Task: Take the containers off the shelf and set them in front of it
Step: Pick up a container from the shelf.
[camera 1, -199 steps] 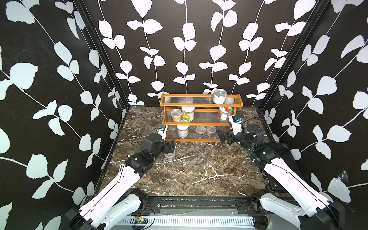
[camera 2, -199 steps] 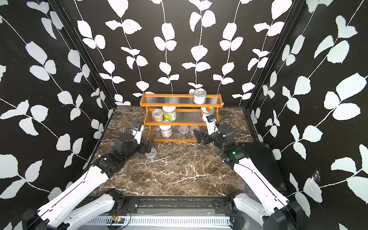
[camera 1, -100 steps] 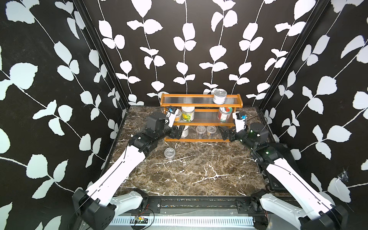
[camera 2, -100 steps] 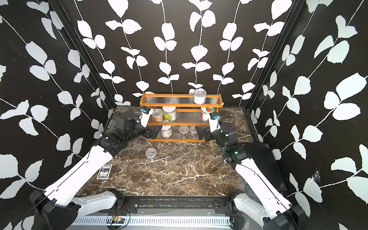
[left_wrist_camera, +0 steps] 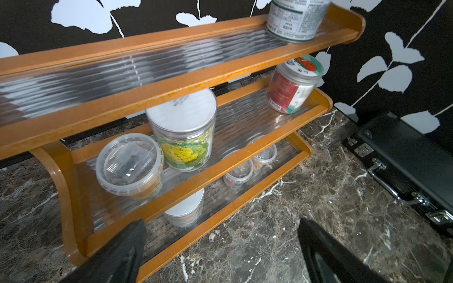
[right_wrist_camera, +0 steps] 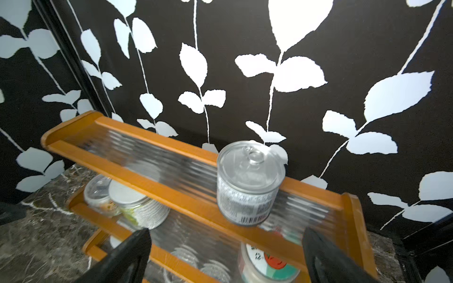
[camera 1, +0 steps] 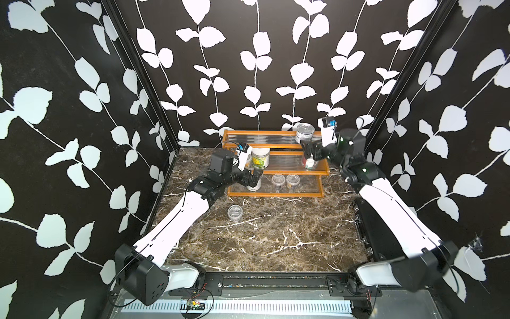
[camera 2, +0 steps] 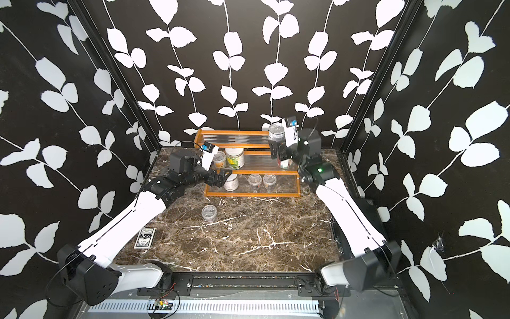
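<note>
Left gripper moved from clear cup to shelf lower-left end, jaws wide, empty | right gripper risen to silver tin can on top tier, centre-right of frame, jaws wide, empty | clear cup stands on table below shelf

Orange-brown shelf with clear ribbed tiers at twelve o'clock, silver can at its one o'clock, yellow-green label on a jar, brown marble table veined white, black walls with white leaves.
</note>
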{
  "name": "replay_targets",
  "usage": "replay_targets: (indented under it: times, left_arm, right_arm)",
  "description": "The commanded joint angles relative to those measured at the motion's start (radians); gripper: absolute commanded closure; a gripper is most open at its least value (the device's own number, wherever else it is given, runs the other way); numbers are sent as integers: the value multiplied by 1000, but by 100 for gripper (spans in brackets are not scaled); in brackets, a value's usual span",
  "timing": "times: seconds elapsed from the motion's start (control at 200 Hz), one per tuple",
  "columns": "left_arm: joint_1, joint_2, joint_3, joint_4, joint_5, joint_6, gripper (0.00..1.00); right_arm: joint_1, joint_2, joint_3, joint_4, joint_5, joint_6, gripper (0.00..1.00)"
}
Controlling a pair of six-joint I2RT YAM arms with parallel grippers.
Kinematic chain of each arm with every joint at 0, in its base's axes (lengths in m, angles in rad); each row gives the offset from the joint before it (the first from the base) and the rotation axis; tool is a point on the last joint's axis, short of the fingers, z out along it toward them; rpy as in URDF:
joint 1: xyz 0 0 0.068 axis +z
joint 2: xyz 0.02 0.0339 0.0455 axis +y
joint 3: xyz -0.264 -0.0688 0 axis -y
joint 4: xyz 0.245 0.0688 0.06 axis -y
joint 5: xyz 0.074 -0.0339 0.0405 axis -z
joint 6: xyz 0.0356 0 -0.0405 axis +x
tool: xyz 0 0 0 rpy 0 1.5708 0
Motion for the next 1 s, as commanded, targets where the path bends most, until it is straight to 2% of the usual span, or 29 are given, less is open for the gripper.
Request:
replay_targets:
  times: [0.0,0.225,0.49,0.855,0.995]
  left_arm:
    - [23,-17,-3,58,34,-37,1]
    - [39,-31,-20,46,46,-37,1]
    - [49,-47,-47,52,54,-53,1]
    - [63,-58,-72,126,72,-108,1]
    - [72,-57,-78,157,85,-133,1]
  right_arm:
    - [-25,73,118,-48,10,-12,0]
    - [-42,220,241,-45,-67,11,0]
    - [-50,306,312,-68,-91,24,0]
    - [-57,321,328,-50,-108,8,30]
    - [-58,303,324,-53,-118,-23,33]
